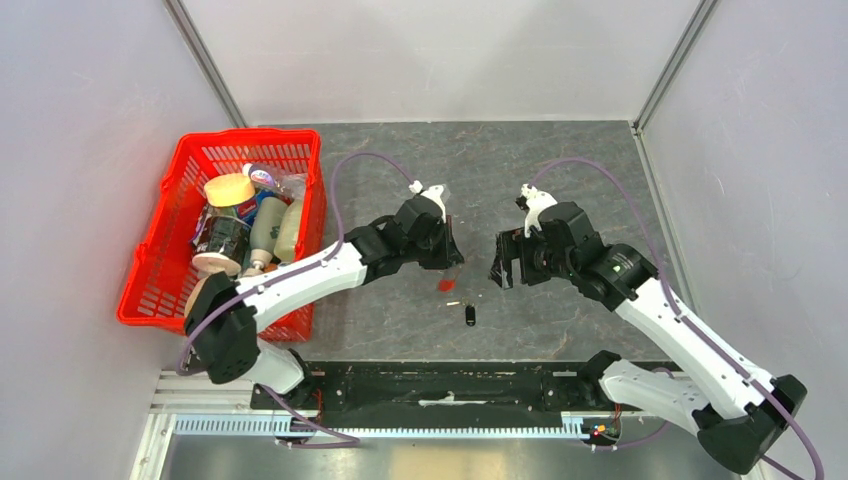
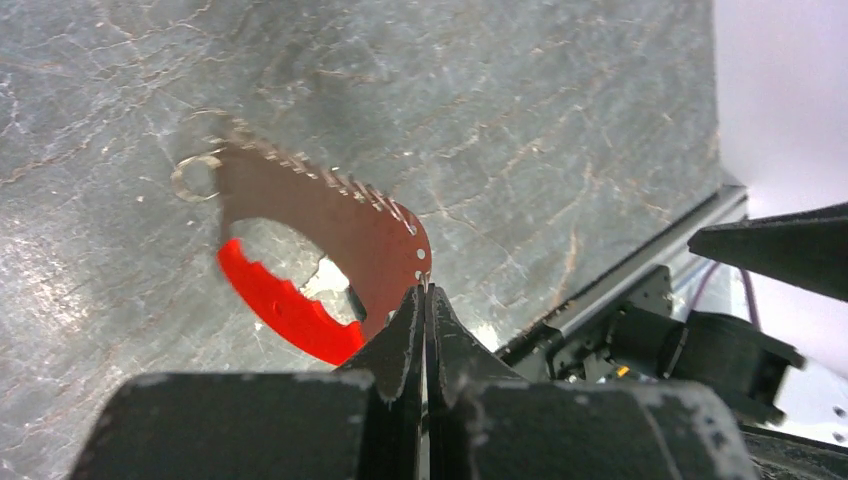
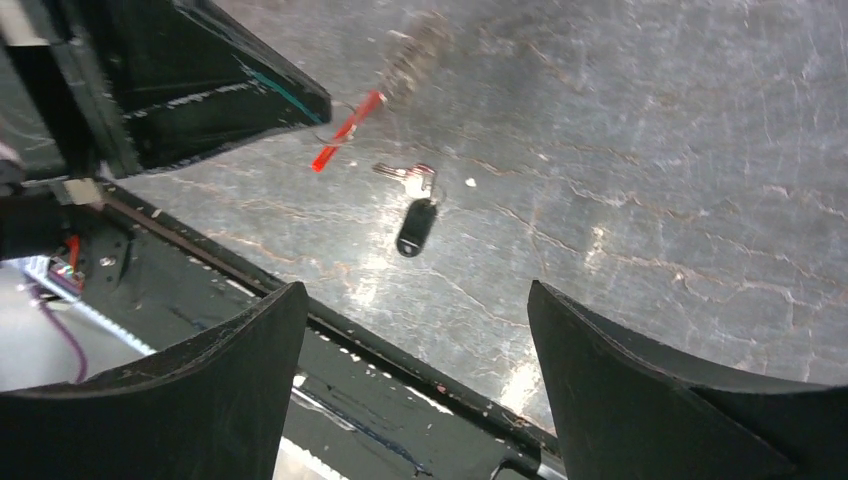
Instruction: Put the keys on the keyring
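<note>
Keyring [image 2: 360,235] is up, tilted: a brownish-red curved plate edged with jagged small rings and a red curved strip, pinched at one corner by the left gripper [image 2: 425,300]. Keys [image 3: 412,200], a tiny silver key on a black fob, lie flat on the table [image 3: 650,150] nearby, apart from it.

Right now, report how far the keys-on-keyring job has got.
Done: the left end effector is shut on the edge of the keyring. In hand: the right end effector stands open, clear of the keys. Remaining: the keys lie loose on the table, not yet threaded onto the ring.
</note>
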{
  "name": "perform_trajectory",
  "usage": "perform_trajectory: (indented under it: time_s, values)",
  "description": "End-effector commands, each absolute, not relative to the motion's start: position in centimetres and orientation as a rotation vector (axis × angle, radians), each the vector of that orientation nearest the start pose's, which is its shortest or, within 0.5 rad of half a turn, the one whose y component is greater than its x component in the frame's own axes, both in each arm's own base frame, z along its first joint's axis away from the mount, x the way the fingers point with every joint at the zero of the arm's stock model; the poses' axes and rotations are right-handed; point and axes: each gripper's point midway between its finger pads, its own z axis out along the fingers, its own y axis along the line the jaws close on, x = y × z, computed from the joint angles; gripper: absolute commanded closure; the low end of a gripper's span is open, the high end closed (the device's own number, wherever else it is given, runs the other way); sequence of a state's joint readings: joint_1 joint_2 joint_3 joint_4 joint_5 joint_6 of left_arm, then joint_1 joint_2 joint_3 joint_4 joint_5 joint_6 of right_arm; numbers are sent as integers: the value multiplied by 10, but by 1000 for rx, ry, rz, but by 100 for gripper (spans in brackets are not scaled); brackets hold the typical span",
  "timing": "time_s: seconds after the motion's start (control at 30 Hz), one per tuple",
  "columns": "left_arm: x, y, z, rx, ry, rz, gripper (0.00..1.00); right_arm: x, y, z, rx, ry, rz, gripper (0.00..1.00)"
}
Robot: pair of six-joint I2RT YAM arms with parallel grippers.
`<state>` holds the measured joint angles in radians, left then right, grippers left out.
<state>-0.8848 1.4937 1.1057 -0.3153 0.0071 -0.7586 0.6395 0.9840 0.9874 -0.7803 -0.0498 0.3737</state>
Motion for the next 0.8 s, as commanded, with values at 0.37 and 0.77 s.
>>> perform_trajectory:
  time_s: [0.37, 0.77]
  values:
    - [197, -336, 243, 179, 2330, -1214, 98, 142, 222, 293, -771, 2099, 998, 14]
    - [174, -338, 286, 250, 2248, -1401, 98, 134, 237, 331, -888, 1933, 1046, 17]
